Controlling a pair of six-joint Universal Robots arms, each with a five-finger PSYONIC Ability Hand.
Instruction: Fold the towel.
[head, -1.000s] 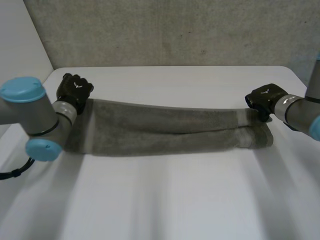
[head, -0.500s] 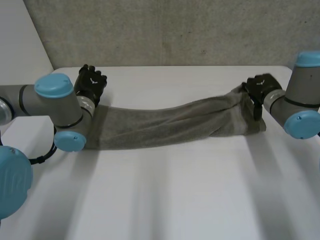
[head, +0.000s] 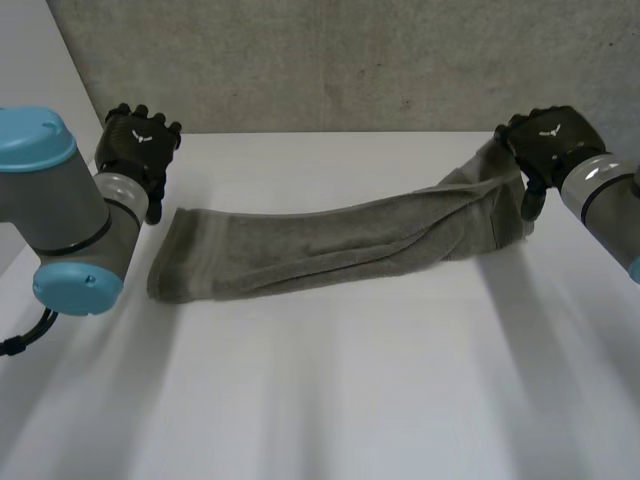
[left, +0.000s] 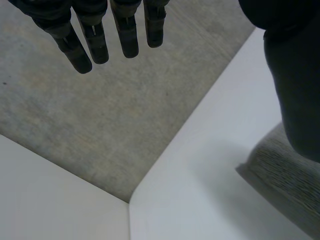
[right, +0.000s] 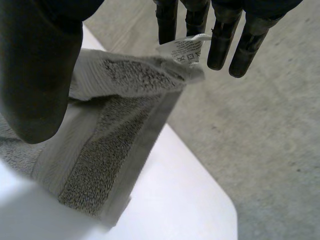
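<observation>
The towel (head: 330, 245) has its one end raised in the right hand (head: 548, 145). The right wrist view shows that end (right: 115, 115) running between the thumb and the straight fingers (right: 220, 40). A corner with a white care label (right: 184, 50) lies against those fingers, so the hand grips the cloth and keeps it clear of the white table (right: 175, 200) under the palm. Outward from this hand the towel slopes down onto the table (head: 350, 380). It then runs as a long, narrow, grey-green band, folded lengthwise, toward the left hand (head: 138, 150). Its other end lies flat on the table, just beside and below that hand but apart from it. The left hand is lifted off the cloth, its fingers (left: 127, 30) straight and loosely spread with nothing between them and the thumb. In the left wrist view the towel's end (left: 287, 170) lies on the table behind the thumb, well away from the fingertips. Beyond both hands stands the grey concrete wall (head: 350, 60), which meets the table's far edge.
</observation>
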